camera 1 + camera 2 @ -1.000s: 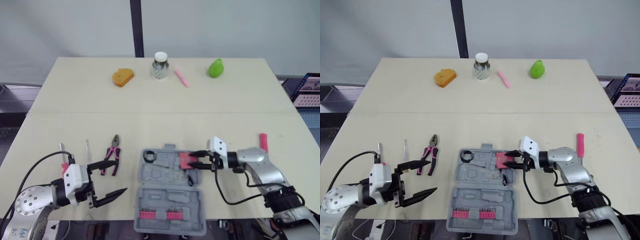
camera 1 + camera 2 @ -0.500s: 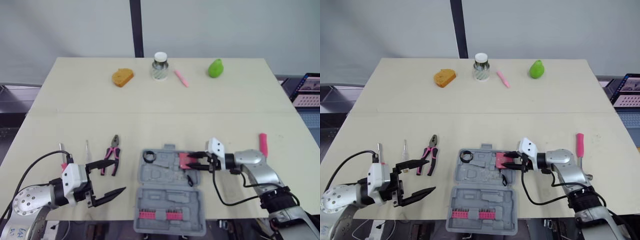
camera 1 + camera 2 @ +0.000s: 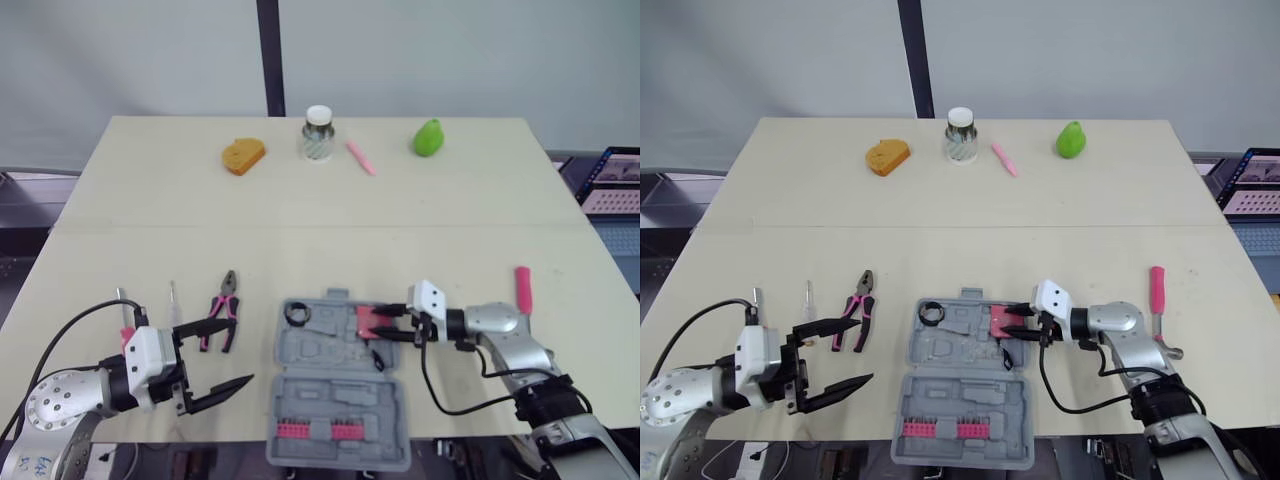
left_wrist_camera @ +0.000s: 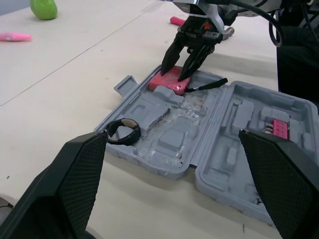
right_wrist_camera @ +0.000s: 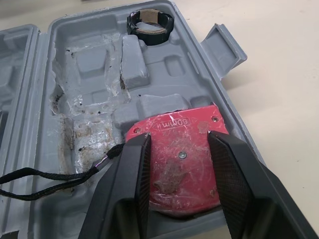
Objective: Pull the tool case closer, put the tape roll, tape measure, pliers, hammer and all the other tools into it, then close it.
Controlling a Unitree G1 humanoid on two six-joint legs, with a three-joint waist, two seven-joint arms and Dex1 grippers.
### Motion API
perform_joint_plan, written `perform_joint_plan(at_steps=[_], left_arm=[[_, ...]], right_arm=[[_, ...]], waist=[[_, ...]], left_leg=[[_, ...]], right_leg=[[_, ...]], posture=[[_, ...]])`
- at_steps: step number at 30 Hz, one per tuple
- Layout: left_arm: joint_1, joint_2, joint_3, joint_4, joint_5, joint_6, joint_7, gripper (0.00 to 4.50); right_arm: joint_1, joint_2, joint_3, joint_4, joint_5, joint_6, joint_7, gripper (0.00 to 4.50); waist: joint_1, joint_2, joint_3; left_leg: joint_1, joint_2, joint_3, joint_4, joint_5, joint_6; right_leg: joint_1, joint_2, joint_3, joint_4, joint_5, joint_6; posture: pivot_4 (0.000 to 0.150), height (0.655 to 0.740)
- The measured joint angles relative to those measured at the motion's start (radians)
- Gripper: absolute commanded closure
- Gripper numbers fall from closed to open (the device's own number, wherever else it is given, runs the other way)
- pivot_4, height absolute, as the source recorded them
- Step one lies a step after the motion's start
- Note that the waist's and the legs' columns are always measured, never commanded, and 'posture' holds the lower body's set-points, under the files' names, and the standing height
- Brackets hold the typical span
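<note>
The grey tool case [image 3: 322, 352] lies open near the table's front edge. A black tape roll [image 3: 298, 313] sits in its far left pocket. The pink tape measure [image 5: 174, 164] rests in the case's far right pocket, and my right gripper [image 3: 386, 328] is shut on its sides, its black strap trailing into the tray. Left of the case lie the pink-handled pliers [image 3: 222, 310] and two thin screwdrivers [image 3: 173, 298]. A pink-handled tool [image 3: 522, 285] lies on the table to the right of my right arm. My left gripper [image 3: 230, 352] hovers open to the left of the case, holding nothing.
Along the far side of the table stand a slice of bread, a jar [image 3: 318, 133], a pink marker [image 3: 360, 157] and a green pear [image 3: 428, 137]. The case's near half holds pink bit racks [image 3: 315, 430]. A laptop [image 3: 612, 180] sits off the right edge.
My right gripper with the tape measure has edged slightly left into the case. The left gripper has stayed where it was.
</note>
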Motion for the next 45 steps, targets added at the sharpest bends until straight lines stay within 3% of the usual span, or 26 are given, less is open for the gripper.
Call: perform_joint_plan(at_steps=[19, 27, 32, 37, 45], left_arm=[[-0.014, -0.002, -0.007, 0.000, -0.015, 0.008, -0.006, 0.00], [-0.069, -0.002, -0.037, 0.006, -0.045, 0.044, -0.034, 0.00], [-0.017, 0.000, -0.016, -0.002, -0.071, 0.069, -0.036, 0.00], [0.092, -0.013, 0.009, 0.001, -0.066, 0.072, -0.026, 0.00], [0.272, -0.047, 0.049, 0.023, -0.060, 0.023, -0.049, 0.00]], right_arm=[[0.017, -0.003, -0.005, -0.042, -0.007, 0.026, -0.016, 2.59], [0.094, -0.105, -0.062, -0.387, 0.085, 0.301, -0.047, 2.59], [0.263, -0.258, -0.220, -0.723, 0.229, 0.559, -0.081, 2.59], [0.515, -0.304, -0.354, -0.899, 0.334, 0.692, -0.107, 2.59], [0.827, -0.295, -0.455, -0.943, 0.336, 0.675, -0.134, 2.59]], waist=[[0.001, -0.002, -0.001], [0.005, 0.001, 0.001], [0.015, 0.001, 0.001], [0.029, 0.001, 0.001], [0.033, 0.001, 0.001]], left_leg=[[0.001, 0.000, 0.000, 0.000, 0.000, 0.000], [-0.002, -0.001, 0.000, 0.000, 0.000, 0.000], [-0.003, -0.001, -0.001, -0.001, 0.000, 0.000], [-0.003, 0.000, 0.000, -0.001, -0.001, 0.001], [-0.003, 0.000, 0.000, -0.001, -0.002, 0.002]], right_leg=[[0.001, 0.000, 0.000, 0.000, 0.000, 0.000], [-0.002, -0.001, 0.000, 0.000, 0.000, 0.000], [-0.001, -0.001, 0.000, -0.003, 0.000, 0.000], [0.000, -0.001, 0.000, -0.005, 0.000, 0.000], [0.000, -0.001, 0.000, -0.012, 0.000, 0.000]], posture=[[0.150, 0.6950], [0.150, 0.6950], [0.150, 0.6950], [0.150, 0.6950], [0.150, 0.6950]])
